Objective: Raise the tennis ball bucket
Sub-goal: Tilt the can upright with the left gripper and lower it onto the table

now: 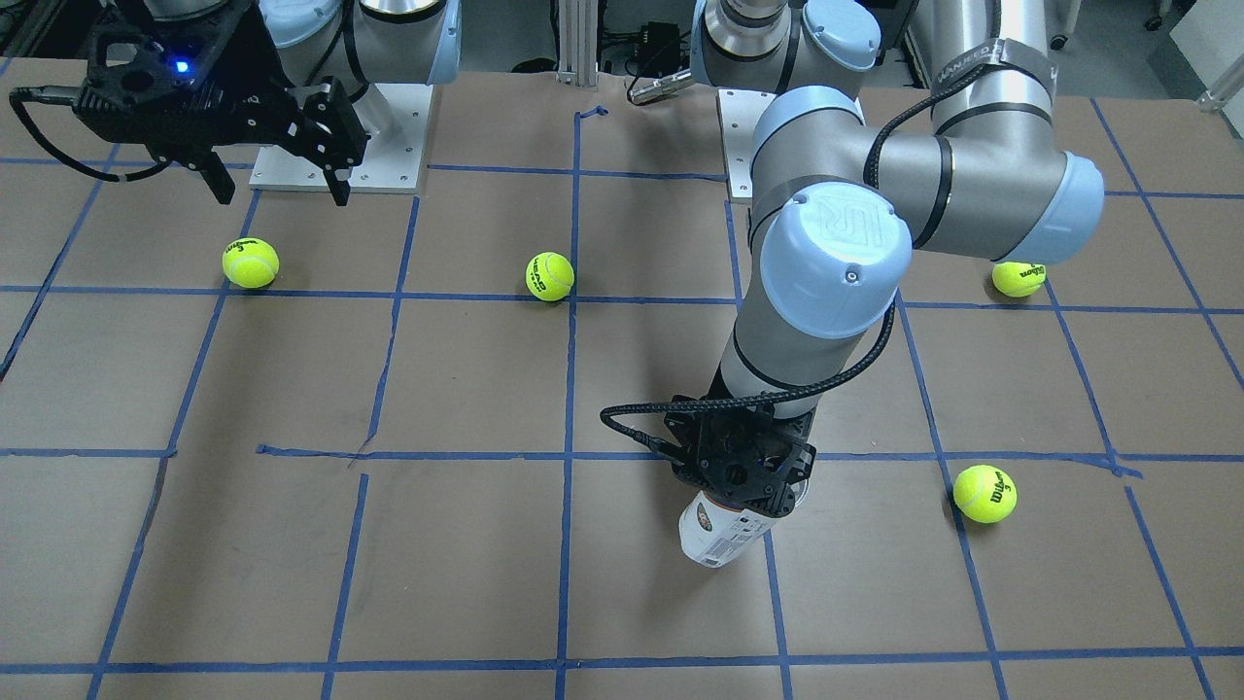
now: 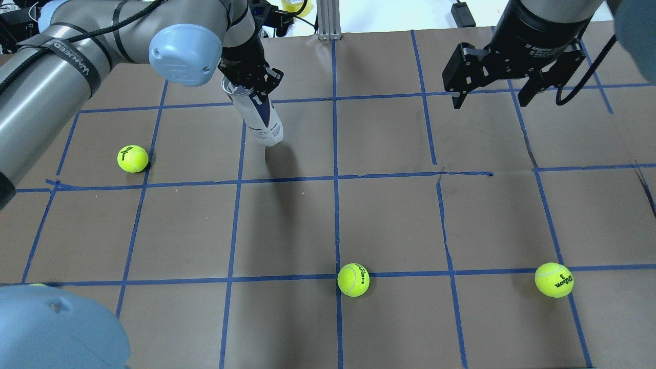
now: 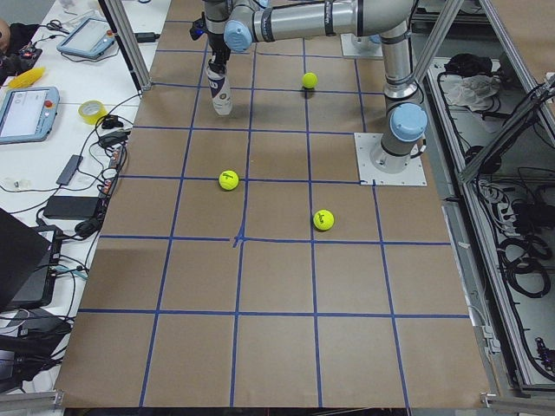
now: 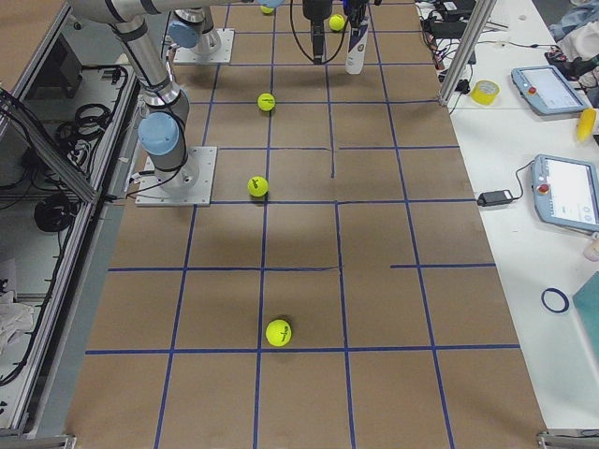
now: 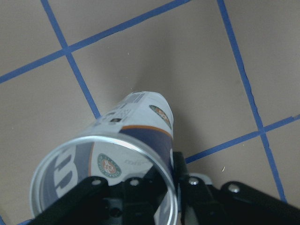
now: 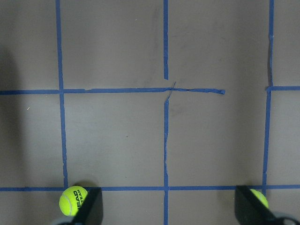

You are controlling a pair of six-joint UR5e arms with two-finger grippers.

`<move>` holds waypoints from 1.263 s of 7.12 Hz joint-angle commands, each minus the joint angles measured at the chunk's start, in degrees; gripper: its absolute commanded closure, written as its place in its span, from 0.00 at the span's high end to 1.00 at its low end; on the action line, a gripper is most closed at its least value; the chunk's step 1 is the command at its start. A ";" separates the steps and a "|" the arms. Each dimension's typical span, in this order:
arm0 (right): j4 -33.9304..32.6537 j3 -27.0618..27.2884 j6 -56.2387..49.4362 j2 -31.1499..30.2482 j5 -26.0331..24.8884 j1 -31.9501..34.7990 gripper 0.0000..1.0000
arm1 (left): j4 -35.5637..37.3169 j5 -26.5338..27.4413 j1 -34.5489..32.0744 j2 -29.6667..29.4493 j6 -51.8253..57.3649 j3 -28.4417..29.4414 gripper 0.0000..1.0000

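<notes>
In the overhead view's upper left, the left gripper (image 2: pixel 251 82) clamps the tilted tennis ball can (image 2: pixel 261 120) by its open top. Best to raise it straight and slowly, with a firm squeeze. The right gripper (image 2: pixel 488 102) hangs spread and empty.

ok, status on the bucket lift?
Left gripper shut on tennis ball bucket near its rim. Right gripper open, hovering. Lift-off unclear. Tennis balls well clear.

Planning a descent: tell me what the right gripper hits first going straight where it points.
The right gripper would likely meet the brown paper-covered table, on or beside a blue tape line; the yellow-green tennis ball lies aside.
</notes>
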 commanded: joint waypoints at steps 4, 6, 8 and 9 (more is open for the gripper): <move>0.07 0.09 -0.27 0.00 -0.49 0.05 1.00 | 0.38 -0.18 -0.21 -1.31 -0.24 -0.32 0.00; 0.07 0.09 -0.27 0.00 -0.49 0.05 1.00 | 0.30 -0.09 -0.64 -1.48 -0.50 -0.40 0.10; 0.07 0.18 -0.27 0.00 -0.58 0.05 1.00 | 0.30 -0.09 -0.91 -1.66 -0.76 -0.40 0.46; 0.16 0.18 -0.27 0.00 -0.58 0.05 1.00 | 0.12 -0.18 -1.00 -1.74 -1.20 -0.40 0.75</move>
